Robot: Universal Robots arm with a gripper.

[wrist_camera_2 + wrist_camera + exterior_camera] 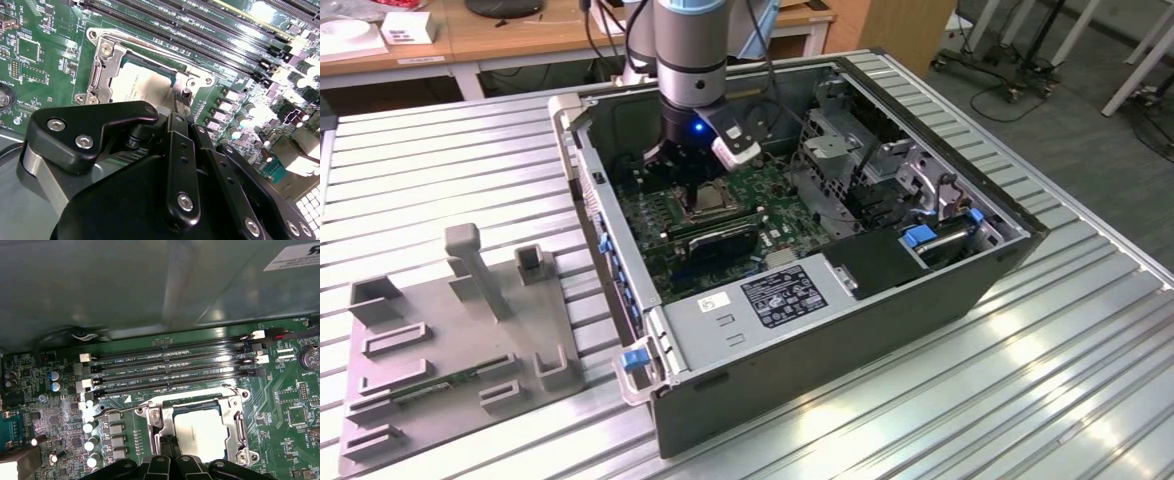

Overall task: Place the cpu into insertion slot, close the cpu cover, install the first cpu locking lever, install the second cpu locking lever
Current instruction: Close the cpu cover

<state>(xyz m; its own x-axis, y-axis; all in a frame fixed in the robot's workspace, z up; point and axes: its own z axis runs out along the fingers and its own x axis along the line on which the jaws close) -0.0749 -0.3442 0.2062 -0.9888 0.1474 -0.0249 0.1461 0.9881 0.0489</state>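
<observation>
Sitting in the insertion slot (197,406), the cpu (202,432).

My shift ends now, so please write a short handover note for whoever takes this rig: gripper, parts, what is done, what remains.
Gripper: low at the socket's edge, inside the computer case.
Cpu: seated in the insertion slot.
Cpu cover: lies flat, framing the cpu.
Done: cpu placed, cover closed.
Left: the locking levers; I cannot tell whether either is latched.
</observation>
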